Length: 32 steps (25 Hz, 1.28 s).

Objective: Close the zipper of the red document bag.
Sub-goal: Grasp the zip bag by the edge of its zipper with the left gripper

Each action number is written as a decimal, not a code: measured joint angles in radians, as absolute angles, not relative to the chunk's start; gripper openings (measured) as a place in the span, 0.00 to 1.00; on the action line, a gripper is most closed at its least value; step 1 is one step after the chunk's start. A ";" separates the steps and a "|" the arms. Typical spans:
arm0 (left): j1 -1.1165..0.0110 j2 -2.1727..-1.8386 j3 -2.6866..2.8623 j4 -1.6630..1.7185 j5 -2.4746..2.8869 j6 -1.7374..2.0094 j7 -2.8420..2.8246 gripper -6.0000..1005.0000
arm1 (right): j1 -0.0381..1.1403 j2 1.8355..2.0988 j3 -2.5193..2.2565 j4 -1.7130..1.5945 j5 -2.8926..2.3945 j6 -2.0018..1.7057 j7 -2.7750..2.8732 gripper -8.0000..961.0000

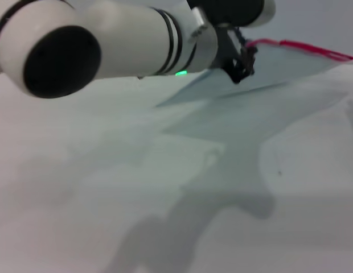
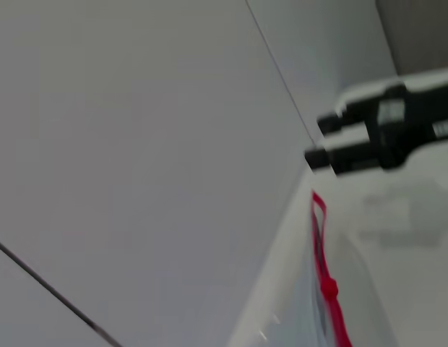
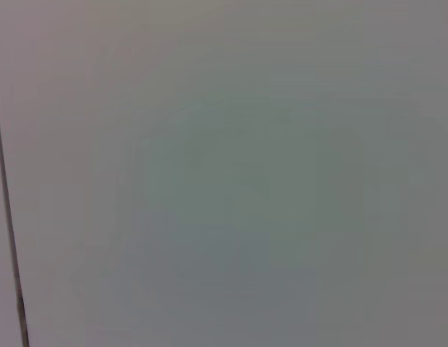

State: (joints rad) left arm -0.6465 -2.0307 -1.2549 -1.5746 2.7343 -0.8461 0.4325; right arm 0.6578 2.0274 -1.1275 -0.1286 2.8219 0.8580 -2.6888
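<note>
Seemingly to keep the zipper [image 1: 304, 48] taut for closing, the left tool [image 1: 243, 63] pinches the red document bag [image 1: 262, 71] above the surface [image 1: 108, 187]; the right tool's state is unclear.

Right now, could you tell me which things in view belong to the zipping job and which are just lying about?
Job:
- red document bag, lifted off the table
- zipper along its top edge
- left hand at the bag's zipper corner

Lying about:
- table; nothing else visible
</note>
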 joint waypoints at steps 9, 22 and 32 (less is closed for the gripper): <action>-0.546 -2.035 -1.261 -1.699 2.780 -0.783 0.447 0.06 | 0.650 2.025 -1.133 -0.165 2.818 0.858 -2.657 0.68; -0.513 -2.033 -1.264 -1.708 2.791 -0.773 0.458 0.06 | 0.591 2.020 -1.165 -0.367 2.598 0.848 -2.454 0.68; -0.510 -2.032 -1.259 -1.703 2.790 -0.773 0.473 0.06 | 0.550 2.014 -1.162 -0.524 2.309 0.845 -2.274 0.68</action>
State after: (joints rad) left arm -0.5098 -2.0323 -1.2594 -1.7033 2.7903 -0.7733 0.4730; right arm 0.5500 2.0142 -1.1623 -0.5236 2.3087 0.8453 -2.2737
